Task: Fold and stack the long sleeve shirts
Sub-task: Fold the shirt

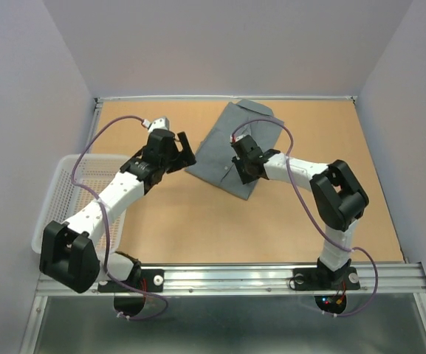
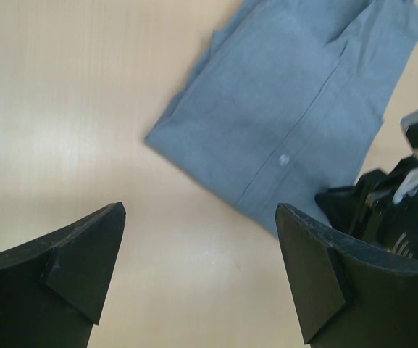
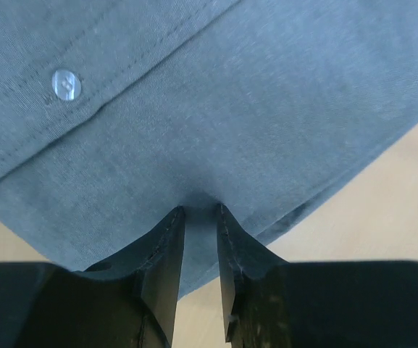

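Lying folded toward the back of the desk (image 1: 198, 221), the grey shirt (image 1: 224, 147) had the right gripper part open just over it near its edge, seen in all three views. Left gripper (image 2: 201, 217) was released, wide, empty, beside the shirt. Only the top view showed the white basket (image 1: 72, 177).

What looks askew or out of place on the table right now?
The folded shirt lies skewed, edges diagonal to the table, and the right gripper is part open just over the cloth near its edge. Nothing looks spilled or damaged.
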Available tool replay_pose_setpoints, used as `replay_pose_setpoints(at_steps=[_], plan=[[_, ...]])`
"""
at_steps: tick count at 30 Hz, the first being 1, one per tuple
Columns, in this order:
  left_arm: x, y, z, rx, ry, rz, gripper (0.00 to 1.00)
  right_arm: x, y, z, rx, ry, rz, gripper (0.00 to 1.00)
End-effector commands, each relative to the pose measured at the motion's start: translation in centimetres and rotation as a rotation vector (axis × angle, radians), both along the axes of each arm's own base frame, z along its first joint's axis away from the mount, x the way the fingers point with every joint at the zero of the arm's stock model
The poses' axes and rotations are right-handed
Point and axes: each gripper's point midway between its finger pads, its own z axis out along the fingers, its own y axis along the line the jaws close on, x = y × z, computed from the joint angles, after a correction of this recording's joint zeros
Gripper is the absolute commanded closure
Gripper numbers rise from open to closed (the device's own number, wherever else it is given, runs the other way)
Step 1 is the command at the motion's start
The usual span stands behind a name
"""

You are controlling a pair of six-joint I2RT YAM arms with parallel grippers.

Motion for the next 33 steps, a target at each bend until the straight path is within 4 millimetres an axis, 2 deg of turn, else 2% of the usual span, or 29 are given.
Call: replay_pose_setpoints(at_steps=[1,2,3,7,11,12,14,15,18,19,20,21,22,24,28,29,33], plan=[[-2.8,0.0,0.0,-0.067,0.004,-0.026,0.04,-1.7,0.1,-2.0,-0.019,0.068,0.045,0.7],[-3.3,0.3,0.9,-0.093,-0.028,-0.016,0.03,-2.3,0.5,-2.5,0.009,0.095,0.031,0.7],[-3.7,0.6,0.2,-0.097,-0.031,-0.011,0.03,-3.2,1.2,-2.9,0.048,0.135,0.048,0.7],[-4.7,1.8,1.0,-0.108,-0.069,0.029,0.02,-6.5,3.8,-4.2,0.105,0.22,0.061,0.7],[-5.2,3.4,0.4,-0.041,-0.038,0.078,0.01,-11.2,9.6,-4.1,0.218,0.327,0.113,0.69],[-5.3,3.9,0.3,-0.019,-0.026,0.095,0.01,-11.7,10.9,-3.6,0.259,0.346,0.096,0.69],[-5.4,4.3,0.1,-0.002,-0.014,0.107,0.01,-12.4,12.8,-2.5,0.297,0.348,0.108,0.69],[-5.6,4.6,0.0,0.005,-0.005,0.117,0.01,-12.1,13.4,-1.7,0.315,0.335,0.103,0.69],[-5.7,4.8,0.6,-0.02,-0.016,0.142,0.01,-9.8,14.3,2.4,0.341,0.207,0.134,0.64],[-5.9,4.9,0.6,-0.033,-0.015,0.157,0.02,-9.3,14.9,4.6,0.357,0.154,0.173,0.57],[-5.9,5.0,0.4,-0.035,-0.011,0.165,0.02,-9.2,15.3,5.5,0.37,0.14,0.181,0.57],[-6.0,5.2,0.2,-0.038,-0.006,0.174,0.02,-8.9,15.2,6.0,0.344,0.107,0.198,0.43],[-6.1,5.4,0.0,-0.04,0.001,0.184,0.02,-8.8,15.6,6.9,0.346,0.088,0.21,0.36],[-6.3,5.8,-0.8,-0.042,0.027,0.203,0.02,-9.7,16.2,7.0,0.328,0.08,0.232,0.26],[-6.5,6.8,-2.6,-0.065,0.082,0.239,0.01,-12.1,18.0,5.9,0.311,0.11,0.282,0.25],[-6.2,7.4,-3.0,-0.072,0.093,0.254,0.01,-13.2,18.7,5.4,0.299,0.114,0.306,0.25],[-5.4,7.5,-4.3,-0.105,0.142,0.242,0.02,-14.8,20.1,3.9,0.246,0.108,0.356,0.38]])
